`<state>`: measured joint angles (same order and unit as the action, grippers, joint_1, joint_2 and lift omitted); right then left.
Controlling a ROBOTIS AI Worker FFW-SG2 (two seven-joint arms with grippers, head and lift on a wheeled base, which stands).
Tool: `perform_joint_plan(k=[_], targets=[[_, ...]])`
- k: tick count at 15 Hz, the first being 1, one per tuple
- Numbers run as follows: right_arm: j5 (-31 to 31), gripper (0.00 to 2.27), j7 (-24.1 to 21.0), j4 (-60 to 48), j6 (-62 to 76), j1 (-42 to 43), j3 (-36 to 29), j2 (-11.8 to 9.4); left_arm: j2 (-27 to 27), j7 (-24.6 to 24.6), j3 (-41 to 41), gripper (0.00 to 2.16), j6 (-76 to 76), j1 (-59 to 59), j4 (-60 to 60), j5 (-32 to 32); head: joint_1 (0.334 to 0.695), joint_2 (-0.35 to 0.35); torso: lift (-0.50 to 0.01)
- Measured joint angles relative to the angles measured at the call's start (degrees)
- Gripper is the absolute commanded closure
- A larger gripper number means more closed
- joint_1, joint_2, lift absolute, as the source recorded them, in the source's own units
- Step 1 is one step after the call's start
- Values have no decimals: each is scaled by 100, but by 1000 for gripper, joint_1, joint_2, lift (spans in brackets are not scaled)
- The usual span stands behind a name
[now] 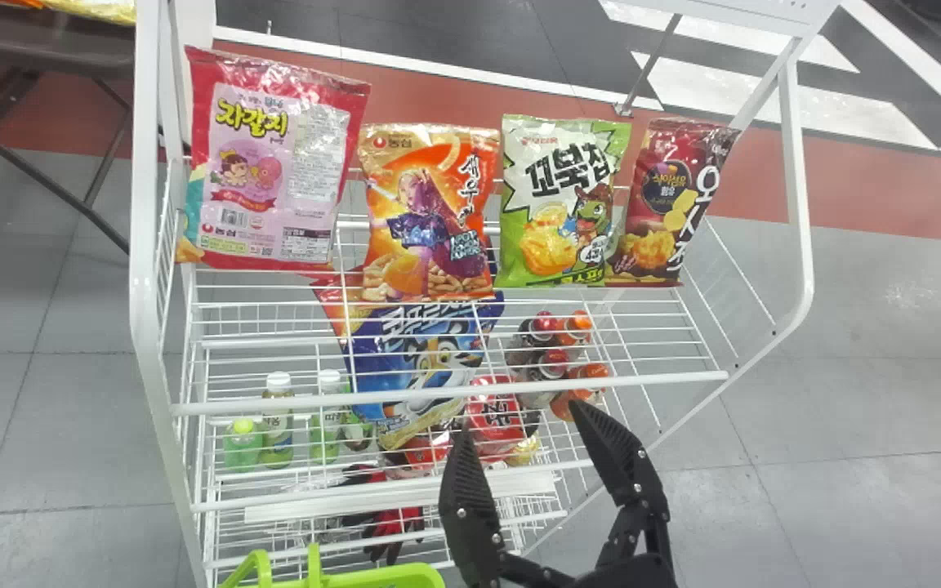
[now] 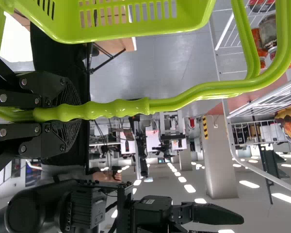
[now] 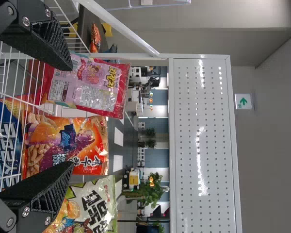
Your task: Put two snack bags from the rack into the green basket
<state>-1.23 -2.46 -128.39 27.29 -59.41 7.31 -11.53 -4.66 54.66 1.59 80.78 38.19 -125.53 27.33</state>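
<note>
Where the right jaws [image 1: 522, 420] stand apart, a white rack [image 1: 144, 245]; on its upper shelf, four snack bags [image 1: 430, 212] in a row, upright, long axes running bottom to top; left jaws [image 2: 73, 112] clamped on the handle [image 2: 116, 108] of the green basket [image 1: 389, 576].

White-capped bottles [image 1: 277, 425], dark table [image 1: 46, 51], leafy plant [image 3: 151, 191], green-arrow sign [image 3: 243, 101], grey pillar [image 2: 219, 162]
</note>
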Motion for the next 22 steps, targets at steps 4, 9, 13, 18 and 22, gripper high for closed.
perform_joint_plan(k=[4,9,13,18,22], targets=[[0,127,0,-2,15,5,-2,-15,-8,-5,-15,1517,73,62,-79,9,695,-350,-7],[0,127,0,4,-156,100,-21,-16,-2,-9,-19,1517,75,89,-85,9,695,-350,-7],[-8,124,6,34,-923,453,-13,-7,-7,-8,-19,1517,75,100,-85,9,695,-350,-7],[-43,127,43,326,-2481,1693,17,32,-22,-83,-13,1517,75,101,-85,0,695,-350,-7],[-50,127,133,1103,-3016,2999,16,123,-30,-135,0,1517,75,5,-28,-18,695,-350,-7]])
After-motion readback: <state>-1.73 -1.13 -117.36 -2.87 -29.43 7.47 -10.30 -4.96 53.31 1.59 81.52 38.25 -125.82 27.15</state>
